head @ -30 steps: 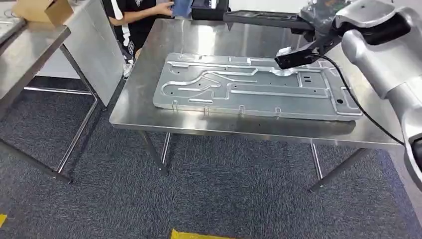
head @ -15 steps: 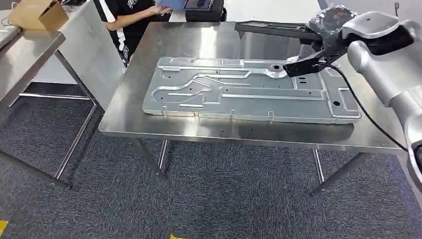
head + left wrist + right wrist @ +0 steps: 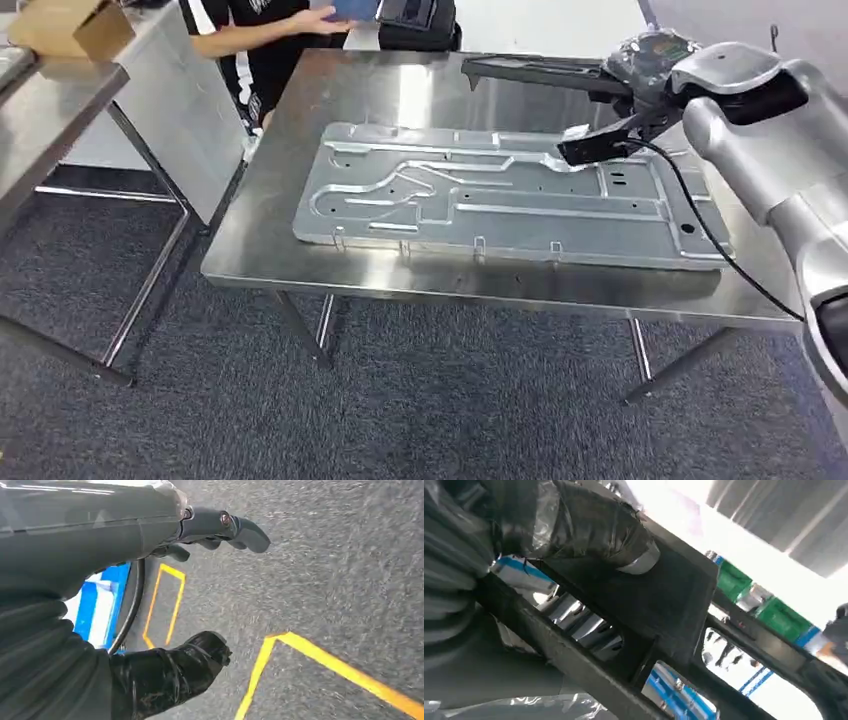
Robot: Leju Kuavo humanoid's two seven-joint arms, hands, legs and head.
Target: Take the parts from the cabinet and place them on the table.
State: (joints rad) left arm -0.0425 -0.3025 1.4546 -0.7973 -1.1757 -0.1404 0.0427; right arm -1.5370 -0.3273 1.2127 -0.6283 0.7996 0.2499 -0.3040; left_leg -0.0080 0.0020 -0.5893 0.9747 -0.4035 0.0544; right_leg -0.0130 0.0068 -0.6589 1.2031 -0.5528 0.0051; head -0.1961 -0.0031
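A long black frame part (image 3: 540,70) hangs level over the far side of the steel table (image 3: 300,265), gripped at its right end by my right hand (image 3: 650,55). In the right wrist view the thumb (image 3: 589,527) presses on the black frame part (image 3: 659,595). A large pressed sheet-metal panel (image 3: 500,195) lies flat on the table below it. My left hand (image 3: 200,595) hangs over grey carpet with fingers apart, holding nothing.
A person in black (image 3: 260,40) stands at the table's far left corner beside a dark case (image 3: 415,20). A second steel table (image 3: 50,110) with a cardboard box (image 3: 70,25) stands to the left. Yellow floor tape (image 3: 320,655) marks the carpet.
The whole view shifted as the camera moved. The black frame part stays in my right hand, over the far side of the table.
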